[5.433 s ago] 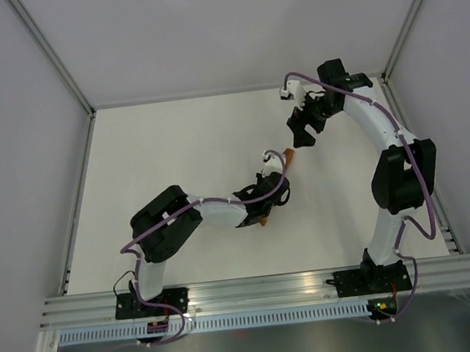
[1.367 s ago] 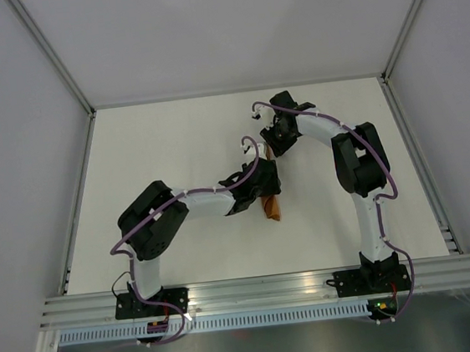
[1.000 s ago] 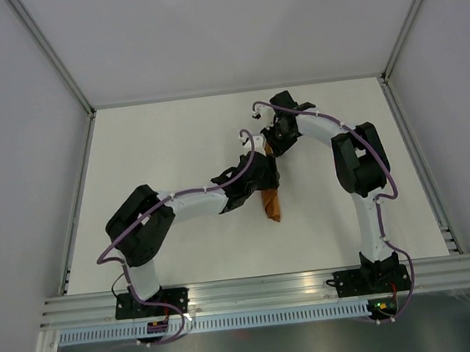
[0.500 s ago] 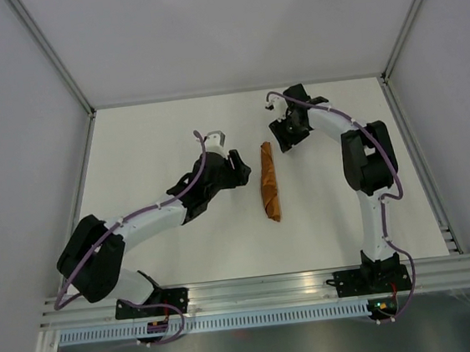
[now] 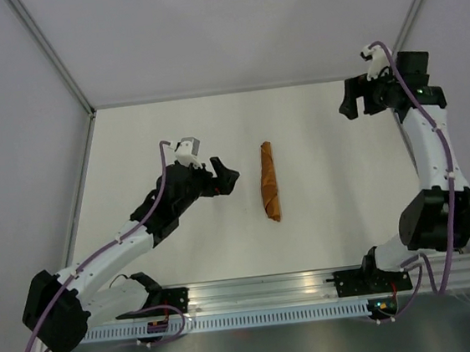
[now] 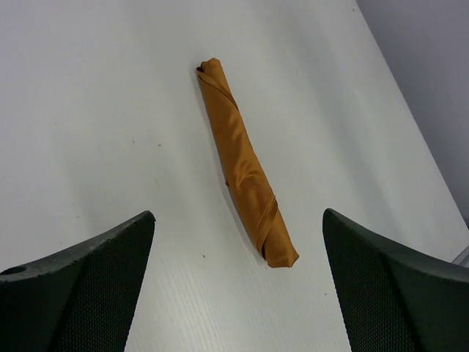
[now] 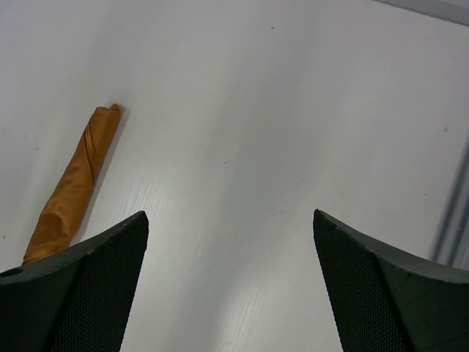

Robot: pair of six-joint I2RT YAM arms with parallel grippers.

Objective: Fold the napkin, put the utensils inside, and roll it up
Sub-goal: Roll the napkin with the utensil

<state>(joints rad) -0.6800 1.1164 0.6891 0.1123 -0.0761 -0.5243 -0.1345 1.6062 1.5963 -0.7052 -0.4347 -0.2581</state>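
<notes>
The napkin (image 5: 269, 181) lies on the white table as a slim rust-brown roll, running near to far in the middle of the top view. It also shows in the left wrist view as the napkin (image 6: 245, 165) and at the left of the right wrist view as the napkin (image 7: 72, 187). The utensils are hidden in every view. My left gripper (image 5: 225, 177) hovers left of the roll, open and empty, its jaws (image 6: 238, 220) wide apart. My right gripper (image 5: 350, 102) is raised at the far right, open, with only bare table between its fingers (image 7: 229, 214).
A metal frame rail (image 5: 263, 286) runs along the near edge by the arm bases. Grey walls close in the table on the left, the far side and the right. The table's right edge strip (image 7: 451, 198) shows in the right wrist view.
Both grippers have let go of the rolled napkin and opened wide. The left arm has pulled back to the left, the right arm has swung up to the far right. The roll stays put.
</notes>
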